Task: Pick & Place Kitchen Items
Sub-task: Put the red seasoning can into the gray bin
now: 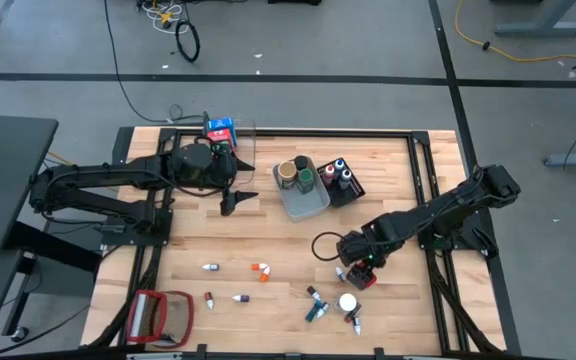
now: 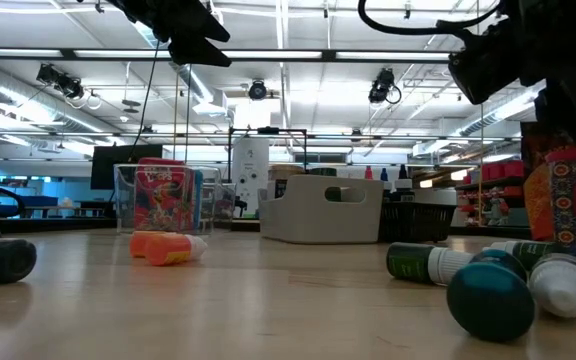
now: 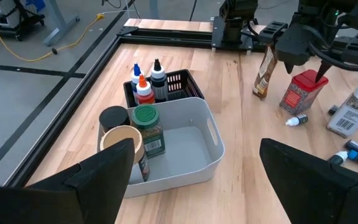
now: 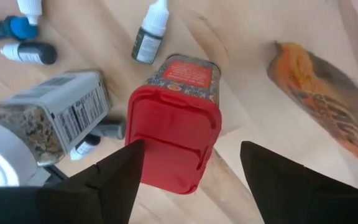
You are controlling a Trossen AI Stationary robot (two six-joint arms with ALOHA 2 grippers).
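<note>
A red-lidded tin (image 4: 174, 140) stands upright on the table at the right, also seen as the tin (image 3: 302, 93) from the left wrist. My right gripper (image 4: 191, 148) points down over it, open, with a finger on either side of the lid. My left gripper (image 1: 234, 200) hangs open above the table at the far left, facing the grey bin (image 3: 211, 134), which holds several jars (image 3: 146, 124). Small bottles (image 1: 260, 270) and other items (image 1: 348, 302) lie scattered along the near half of the table. My right gripper's one fingertip (image 4: 132, 152) stands right at the edge of the tin's red lid (image 4: 143, 134), and I cannot tell whether it touches. The other finger (image 4: 260, 165) is clear of the tin. The tin stands on its base on the table.
A black bin (image 1: 344, 180) with bottles stands beside the grey bin. A clear bin (image 1: 226, 132) holds a blue carton at the far left. An orange packet (image 4: 328, 106) and a white-capped spice jar (image 4: 48, 124) flank the tin. A red-framed object (image 1: 158, 315) lies at the near left.
</note>
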